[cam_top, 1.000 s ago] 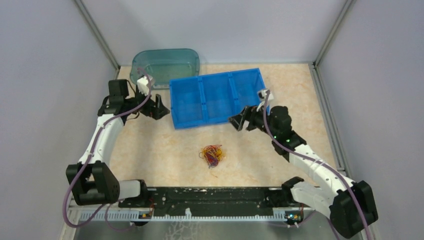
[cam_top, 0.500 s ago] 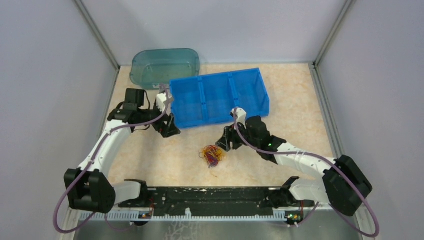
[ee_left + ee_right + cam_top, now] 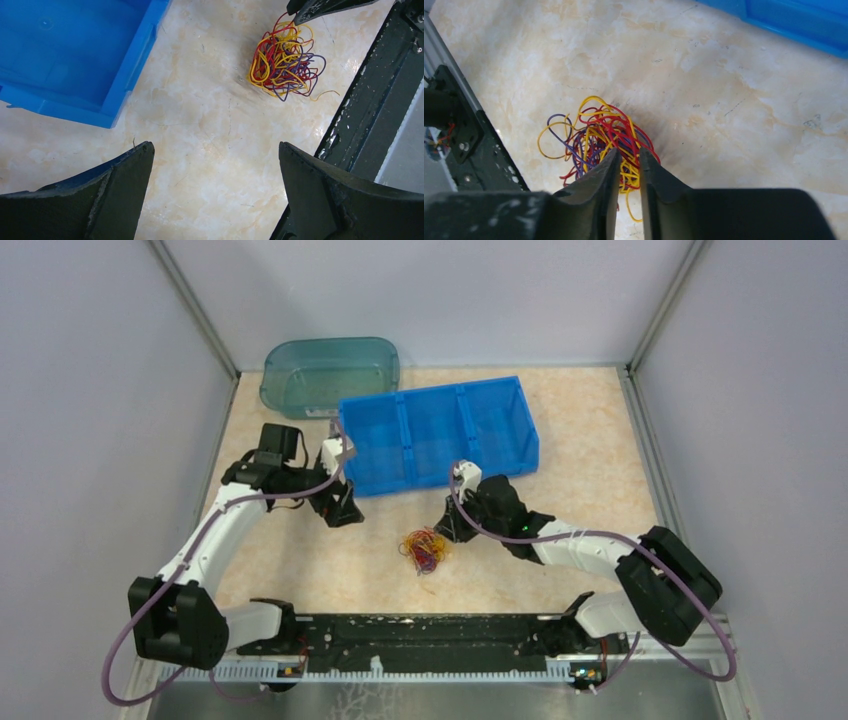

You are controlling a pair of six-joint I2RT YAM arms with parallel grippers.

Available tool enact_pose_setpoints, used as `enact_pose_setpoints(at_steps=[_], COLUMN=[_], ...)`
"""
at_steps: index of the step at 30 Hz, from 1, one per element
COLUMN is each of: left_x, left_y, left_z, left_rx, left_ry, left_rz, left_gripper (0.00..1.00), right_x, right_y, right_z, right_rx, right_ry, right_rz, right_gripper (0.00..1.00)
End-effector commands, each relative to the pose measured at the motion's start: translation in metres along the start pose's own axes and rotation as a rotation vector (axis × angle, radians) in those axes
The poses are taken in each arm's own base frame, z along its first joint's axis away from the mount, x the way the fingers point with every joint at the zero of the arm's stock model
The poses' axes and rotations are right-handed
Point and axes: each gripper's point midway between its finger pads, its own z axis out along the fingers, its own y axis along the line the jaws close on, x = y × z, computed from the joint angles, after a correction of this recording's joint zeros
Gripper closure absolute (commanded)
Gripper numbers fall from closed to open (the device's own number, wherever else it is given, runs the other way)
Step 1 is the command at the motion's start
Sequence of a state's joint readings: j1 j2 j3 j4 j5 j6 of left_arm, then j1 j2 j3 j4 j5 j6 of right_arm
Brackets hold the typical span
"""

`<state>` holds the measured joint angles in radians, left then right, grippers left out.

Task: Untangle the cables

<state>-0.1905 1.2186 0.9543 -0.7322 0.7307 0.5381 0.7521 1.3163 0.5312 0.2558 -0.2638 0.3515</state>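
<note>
The cables [image 3: 424, 548] form a small clump of red, yellow and purple wires on the tabletop, also seen in the left wrist view [image 3: 285, 62] and the right wrist view [image 3: 596, 135]. My right gripper [image 3: 447, 530] sits at the clump's right edge. Its tips [image 3: 629, 152] reach into the wires with only a narrow gap between the jaws. Strands show in that gap, but a grip cannot be made out. My left gripper [image 3: 340, 510] hangs to the left of the clump, near the blue bin's corner. Its jaws [image 3: 215, 147] stand wide open with nothing between them.
A blue three-compartment bin [image 3: 437, 435] stands behind the clump, with its front wall close to both grippers [image 3: 135, 65]. A teal tub [image 3: 330, 370] sits at the back left. The black base rail [image 3: 420, 630] runs along the near edge, just in front of the clump.
My right arm came down and left from the bin to the clump while its jaws narrowed from wide open. My left arm moved right and nearer, still wide open.
</note>
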Motion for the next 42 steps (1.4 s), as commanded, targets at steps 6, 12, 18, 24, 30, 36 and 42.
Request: enact_pose_setpoints(at_steps=[6,12,18,24,30,36,42], left_x=[0.001,-0.002,-0.005,-0.009,-0.009,-0.008,-0.008], left_y=[-0.021,-0.023,-0.028,-0.033,-0.036,-0.037,-0.036], left_z=[-0.005,-0.010,-0.010,-0.012,-0.014,-0.013,-0.014], left_rx=[0.060,0.056,0.069,0.075,0.076,0.077,0.071], left_ry=[0.017,0.025,0.023,0.011,0.009,0.013,0.015], left_rz=[0.031,0.054,0.060,0.069,0.078,0.082,0.086], left_gripper=[0.00,0.00,0.00,0.00,0.00,0.00,0.00], right_x=[-0.042,-0.029,-0.028,-0.020,-0.015,-0.017,-0.036], right_y=[0.033,0.021,0.011,0.003,0.008,0.013,0.028], right_z=[0.001,-0.007,-0.008,-0.003,-0.005,-0.011,-0.026], right_rx=[-0.103,-0.054,-0.003,0.022,-0.013,-0.033,-0.075], right_ry=[-0.104,-0.098,-0.112,-0.087,-0.079,-0.099,-0.166], right_rz=[-0.033,-0.041,-0.055,-0.077,-0.088,-0.077,-0.103], right_gripper=[0.69,0.57,0.61,0.59,0.55,0.44,0.38])
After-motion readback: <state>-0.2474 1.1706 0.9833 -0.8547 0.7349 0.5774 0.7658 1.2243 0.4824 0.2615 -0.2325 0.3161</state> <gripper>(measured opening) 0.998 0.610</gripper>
